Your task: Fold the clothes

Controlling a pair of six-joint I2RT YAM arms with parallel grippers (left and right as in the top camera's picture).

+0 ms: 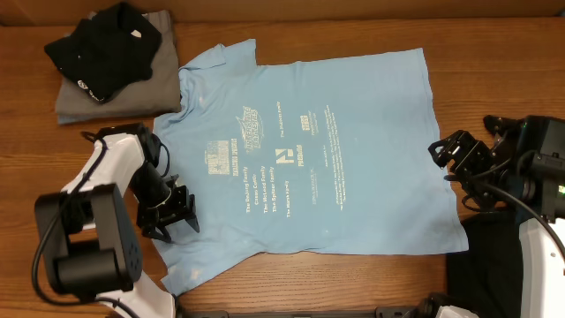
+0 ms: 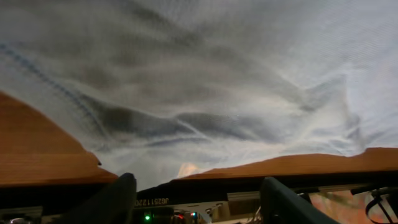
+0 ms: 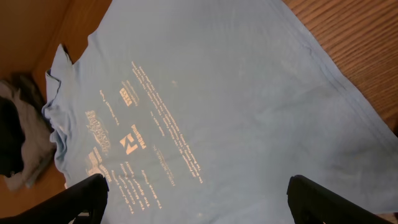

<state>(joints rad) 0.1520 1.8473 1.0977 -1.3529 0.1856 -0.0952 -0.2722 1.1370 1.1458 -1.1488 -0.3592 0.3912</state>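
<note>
The light blue T-shirt [image 1: 309,150] is flat, print up, mid-desk [image 1: 494,53], with the black garment [image 1: 101,44] sitting on a grey garment [image 1: 159,84] by its collar. The left end effector [image 1: 177,221] at the sleeve edge and the right end effector [image 1: 444,162] at the hem both have fingers apart, nothing in them. The dark cloth [image 1: 481,265] lower right is cut off.

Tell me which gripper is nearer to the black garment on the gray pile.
Left. The left gripper is by the sleeve end of the light blue T-shirt, close to the black garment; the right gripper is at the hem, the whole shirt away.
</note>
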